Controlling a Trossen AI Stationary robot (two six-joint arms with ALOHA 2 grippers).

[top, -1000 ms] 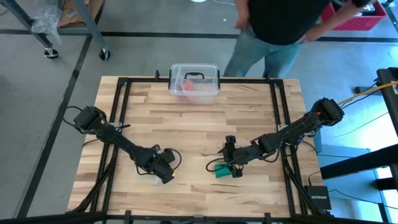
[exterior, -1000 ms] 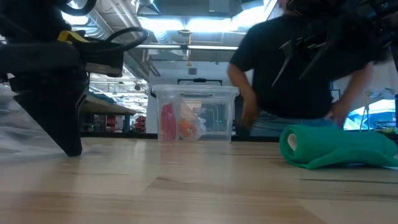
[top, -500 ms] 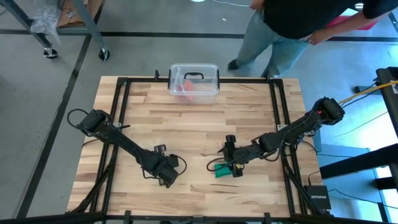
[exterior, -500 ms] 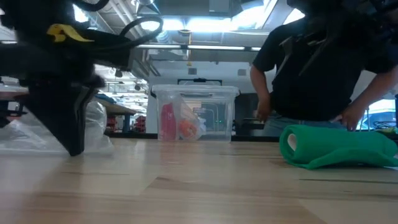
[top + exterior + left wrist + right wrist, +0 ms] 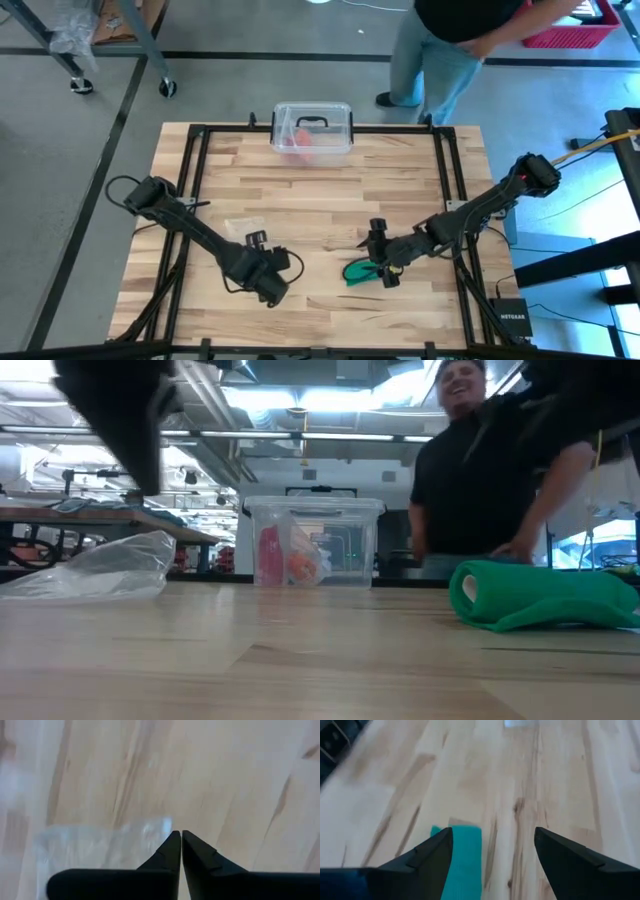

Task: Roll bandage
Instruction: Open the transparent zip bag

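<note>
The green bandage [image 5: 356, 272] lies on the table near the front, right of middle; in the low view its rolled end [image 5: 466, 592] faces left and the loose rest [image 5: 560, 600] lies flat beside it. My right gripper [image 5: 386, 270] hangs open well above it, touching nothing; the bandage [image 5: 464, 854] shows beside one finger. My left gripper [image 5: 270, 287] is shut and raised above the table's near left [image 5: 140, 450]. Below it lies a clear plastic wrapper [image 5: 95, 568] [image 5: 100, 845], apart from the fingertips.
A clear plastic box [image 5: 313, 128] [image 5: 313, 540] with a black handle and red and orange contents stands at the far edge's middle. A person [image 5: 450, 40] [image 5: 490, 470] stands beyond the far edge. Bare wood [image 5: 330, 200] lies between the arms.
My left gripper has risen well off the table and rolled somewhat. The clear wrapper, before partly hidden behind it, now lies in the open on the table. My right gripper has risen slightly. The person has stepped to the right.
</note>
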